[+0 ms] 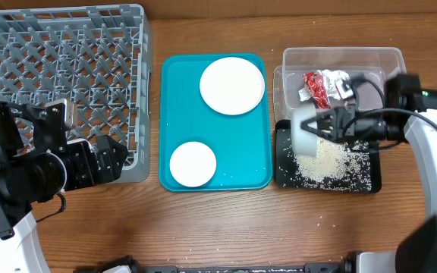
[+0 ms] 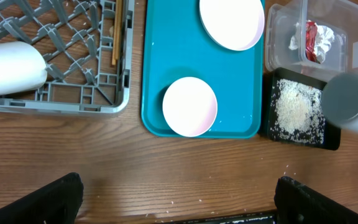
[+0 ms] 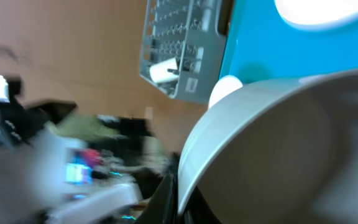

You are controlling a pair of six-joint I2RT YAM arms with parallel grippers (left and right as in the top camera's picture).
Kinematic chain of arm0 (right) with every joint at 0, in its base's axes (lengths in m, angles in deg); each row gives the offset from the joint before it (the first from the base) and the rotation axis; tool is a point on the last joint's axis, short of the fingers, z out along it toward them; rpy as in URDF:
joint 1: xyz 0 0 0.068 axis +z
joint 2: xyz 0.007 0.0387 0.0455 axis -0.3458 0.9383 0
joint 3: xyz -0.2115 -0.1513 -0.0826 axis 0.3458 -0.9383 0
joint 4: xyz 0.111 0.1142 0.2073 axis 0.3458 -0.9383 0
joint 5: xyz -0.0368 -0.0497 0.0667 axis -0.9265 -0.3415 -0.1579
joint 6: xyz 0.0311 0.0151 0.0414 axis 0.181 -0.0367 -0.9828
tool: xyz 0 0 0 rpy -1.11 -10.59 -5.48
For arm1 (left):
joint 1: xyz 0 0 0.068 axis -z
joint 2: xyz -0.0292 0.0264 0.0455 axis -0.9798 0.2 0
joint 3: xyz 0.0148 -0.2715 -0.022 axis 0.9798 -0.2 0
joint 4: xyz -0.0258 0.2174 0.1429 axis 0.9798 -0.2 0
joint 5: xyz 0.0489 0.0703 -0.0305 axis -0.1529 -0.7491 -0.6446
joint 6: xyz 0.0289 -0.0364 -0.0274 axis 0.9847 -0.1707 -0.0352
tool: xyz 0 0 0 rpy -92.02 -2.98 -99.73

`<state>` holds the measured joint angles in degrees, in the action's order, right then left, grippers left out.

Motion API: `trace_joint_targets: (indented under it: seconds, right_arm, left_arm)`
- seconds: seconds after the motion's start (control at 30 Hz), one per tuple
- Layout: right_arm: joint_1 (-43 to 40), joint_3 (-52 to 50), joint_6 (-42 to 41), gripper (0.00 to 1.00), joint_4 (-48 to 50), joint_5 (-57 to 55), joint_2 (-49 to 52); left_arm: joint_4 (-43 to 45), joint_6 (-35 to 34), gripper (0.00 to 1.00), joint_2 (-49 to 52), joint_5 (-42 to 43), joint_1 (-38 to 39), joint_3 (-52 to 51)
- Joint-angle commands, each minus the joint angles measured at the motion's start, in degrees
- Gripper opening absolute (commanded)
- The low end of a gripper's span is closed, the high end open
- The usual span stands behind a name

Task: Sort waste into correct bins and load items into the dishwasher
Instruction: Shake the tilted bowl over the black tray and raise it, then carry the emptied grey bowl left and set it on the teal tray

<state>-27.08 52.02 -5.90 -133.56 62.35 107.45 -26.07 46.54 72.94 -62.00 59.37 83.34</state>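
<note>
The large square plastic dish rack (image 1: 67, 45) is grey, with a lattice-grid base. The rectangular plastic tray (image 1: 174, 114) is teal; its round plate (image 1: 232, 85) and small round bowl (image 1: 193, 164) are white. The crumpled wrapper (image 1: 315, 89) is red with white tissue. Tiny pale beige grains (image 1: 326, 158) speckle the flat black rectangular tray (image 1: 364, 180). The tilted round bowl (image 1: 306, 130) is off-white. The wooden table (image 1: 203, 227) is streaky brown.

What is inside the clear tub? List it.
A crumpled red wrapper with white tissue lies in the clear tub. The right gripper and its bowl hide the tub's near edge.
</note>
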Motion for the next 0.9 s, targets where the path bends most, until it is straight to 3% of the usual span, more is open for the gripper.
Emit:
trace_joint_targets:
  seconds: [0.0, 0.17, 0.3, 0.47, 0.63, 0.87]
  right_arm:
    - [3.52, 1.09, -11.04, 0.04, 4.07, -12.9, -1.16]
    - [18.88, 1.09, -12.5, 0.04, 6.58, -27.23, -1.11]
    - [37.33, 1.07, -18.08, 0.04, 11.41, -47.67, -0.63]
    - [53.37, 1.07, -25.92, 0.04, 20.61, -70.12, 2.86]
    - [57.4, 1.07, -27.06, 0.04, 28.2, -84.87, 8.79]
    - [55.08, 1.07, -24.87, 0.05, 32.02, -77.53, 14.03]
  left_arm:
    - [-0.11, 1.11, 1.0, 0.09, 1.03, 0.37, 0.26]
    - [-0.11, 1.11, 1.0, 0.09, 1.03, 0.37, 0.26]
    - [-0.11, 1.11, 1.0, 0.09, 1.03, 0.37, 0.26]
    - [-0.11, 1.11, 1.0, 0.09, 1.03, 0.37, 0.26]
    - [-0.11, 1.11, 1.0, 0.09, 1.03, 0.37, 0.26]
    - [-0.11, 1.11, 1.0, 0.09, 1.03, 0.37, 0.26]
